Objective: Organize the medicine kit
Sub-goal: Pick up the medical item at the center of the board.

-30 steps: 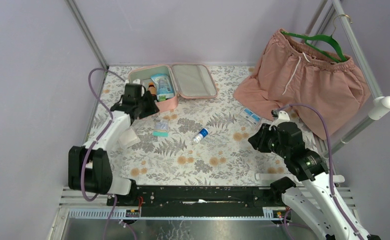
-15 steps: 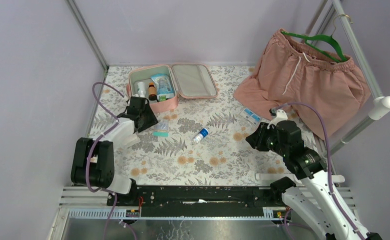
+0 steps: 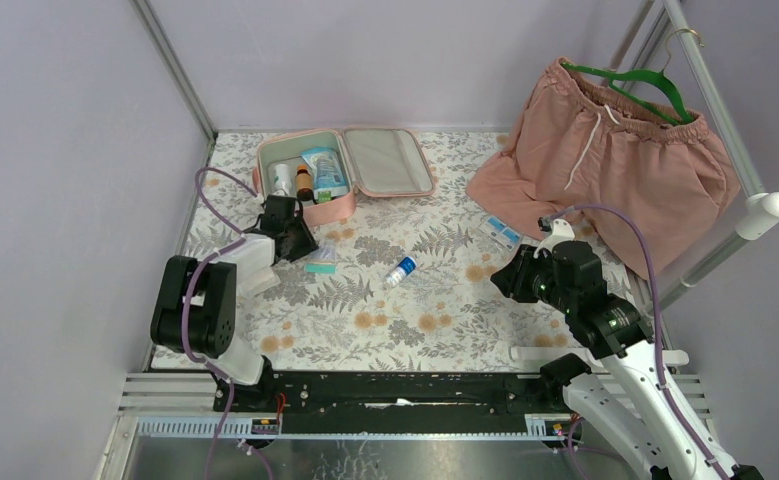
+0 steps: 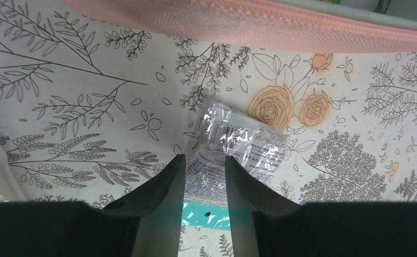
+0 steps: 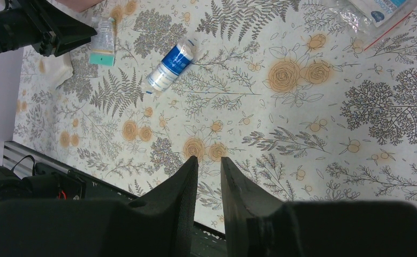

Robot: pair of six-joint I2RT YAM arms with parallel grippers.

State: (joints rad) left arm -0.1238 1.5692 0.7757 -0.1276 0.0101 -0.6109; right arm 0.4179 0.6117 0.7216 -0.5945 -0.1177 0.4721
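Medicine kit (image 3: 335, 208) lies open at the far left of the floral table (image 3: 435, 330), its lid folded flat to the right. A white bottle, a brown bottle and a blue-green packet are already in the tray.

A second ago the left gripper (image 3: 295, 240) was over the near left corner of the kit. It has since come down almost straight and is now low at the clear packet with a teal strip (image 3: 320, 262), which lies just near of the kit's pink wall (image 4: 249, 21). In the left wrist view the left gripper (image 4: 204, 158) has its jaws partly apart with nothing between them, and the packet (image 4: 243, 144) shows flat on the cloth below. I judge one drop into the kit done and this packet next.

The right gripper (image 5: 208, 159) has kept still on the right, its jaws a narrow slit apart and empty. A blue-and-white bottle (image 3: 400, 271) lies mid-table, a blue-and-white sachet (image 3: 502, 232) further right, and the pink shorts (image 3: 605, 150) hang at the far right.

The print on the packet is too fine to read. The black fingers cover its near end. A white crumpled thing (image 3: 255, 275) beside the left arm is unclear, and the sachet is cut off in the right wrist view.
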